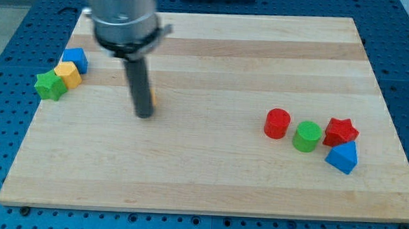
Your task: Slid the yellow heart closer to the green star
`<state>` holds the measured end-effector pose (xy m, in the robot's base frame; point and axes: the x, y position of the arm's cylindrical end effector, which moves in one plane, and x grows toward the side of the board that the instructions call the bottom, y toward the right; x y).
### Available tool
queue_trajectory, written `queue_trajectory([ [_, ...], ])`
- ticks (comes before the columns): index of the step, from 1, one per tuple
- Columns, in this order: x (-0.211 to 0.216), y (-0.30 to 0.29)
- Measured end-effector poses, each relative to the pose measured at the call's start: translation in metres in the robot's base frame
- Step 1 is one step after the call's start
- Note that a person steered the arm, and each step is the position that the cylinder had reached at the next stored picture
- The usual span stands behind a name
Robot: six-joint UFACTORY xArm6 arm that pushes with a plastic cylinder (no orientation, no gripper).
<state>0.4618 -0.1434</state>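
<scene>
The green star (pixel 49 85) lies at the board's left edge, touching a yellow block (pixel 68 74) whose shape I cannot make out. My dark rod comes down left of the board's middle, and my tip (pixel 143 115) rests on the wood well to the right of the green star. A thin yellow-orange sliver (pixel 153 96) shows at the rod's right side; the rest of that block is hidden behind the rod, so its shape cannot be told.
A blue block (pixel 75 58) sits just above the yellow block. At the right are a red cylinder (pixel 277 123), a green cylinder (pixel 307 136), a red star (pixel 341 130) and a blue triangle (pixel 342 157). The wooden board (pixel 208 185) lies on a blue perforated table.
</scene>
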Motion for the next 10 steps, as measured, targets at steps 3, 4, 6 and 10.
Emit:
queue_trajectory([
  [3, 0.002, 0.066],
  [4, -0.019, 0.060],
  [6, -0.041, -0.029],
  [10, -0.021, -0.038],
])
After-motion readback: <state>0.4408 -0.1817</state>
